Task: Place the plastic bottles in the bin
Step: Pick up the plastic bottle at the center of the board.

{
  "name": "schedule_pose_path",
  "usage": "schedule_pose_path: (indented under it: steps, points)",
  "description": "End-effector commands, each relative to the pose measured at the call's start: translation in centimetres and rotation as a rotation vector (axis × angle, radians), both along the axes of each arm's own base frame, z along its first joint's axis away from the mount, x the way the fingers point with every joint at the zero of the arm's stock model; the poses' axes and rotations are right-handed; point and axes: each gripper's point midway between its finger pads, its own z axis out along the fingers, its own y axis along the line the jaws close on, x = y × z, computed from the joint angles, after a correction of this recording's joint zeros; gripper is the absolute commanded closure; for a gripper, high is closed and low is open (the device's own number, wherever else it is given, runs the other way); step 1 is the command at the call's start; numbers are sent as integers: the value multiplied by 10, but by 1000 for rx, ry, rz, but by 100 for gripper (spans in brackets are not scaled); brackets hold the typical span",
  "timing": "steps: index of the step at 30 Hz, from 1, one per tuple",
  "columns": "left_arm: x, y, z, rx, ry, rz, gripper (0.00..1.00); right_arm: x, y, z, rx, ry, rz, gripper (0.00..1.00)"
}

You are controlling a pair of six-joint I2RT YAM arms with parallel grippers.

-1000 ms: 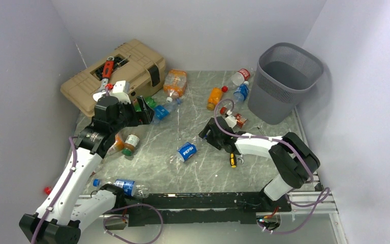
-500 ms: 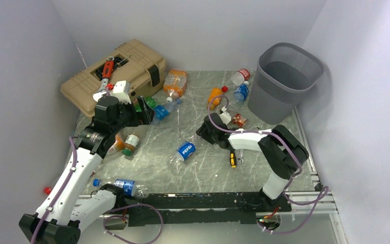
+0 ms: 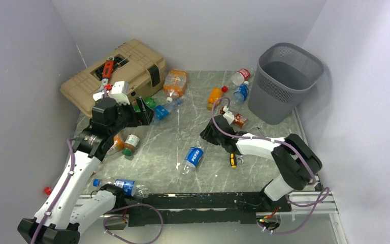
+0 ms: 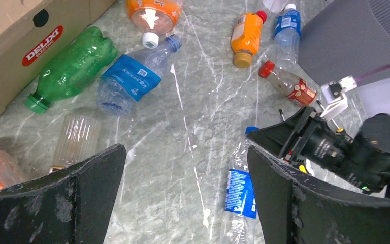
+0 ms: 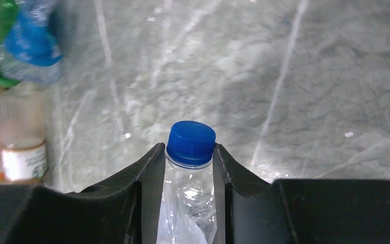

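Right gripper (image 5: 189,150) clenching Pepsi bottle (image 3: 194,156) neck; left gripper (image 4: 184,152) hanging released; bin (image 3: 279,96) standing table (image 3: 152,165) far-right corner, bottles (image 3: 241,92) lying beside.

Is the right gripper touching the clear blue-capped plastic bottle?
Touching. The right wrist view shows the right gripper with fingers pressing the clear plastic bottle at its neck.

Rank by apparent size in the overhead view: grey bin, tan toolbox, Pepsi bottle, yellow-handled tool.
1. tan toolbox and grey bin: largest, too alike to separate
2. Pepsi bottle
3. yellow-handled tool: smallest
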Motion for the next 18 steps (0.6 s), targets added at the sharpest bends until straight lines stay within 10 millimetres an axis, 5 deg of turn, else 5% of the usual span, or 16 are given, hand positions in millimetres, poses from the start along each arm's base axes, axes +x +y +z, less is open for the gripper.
schedule_pose_path:
  steps: [1, 10, 18]
  points:
    - [-2, -10, 14, -20, -74, -64, 5, 6, 12, 60, 26, -171, 143, 100]
    - [-27, -64, 25, -158, -164, -409, 1, -21, 29, 189, 115, -587, 449, 100]
    - [-69, -114, 31, -352, -157, -818, 0, -58, 49, 278, 283, -826, 613, 100]
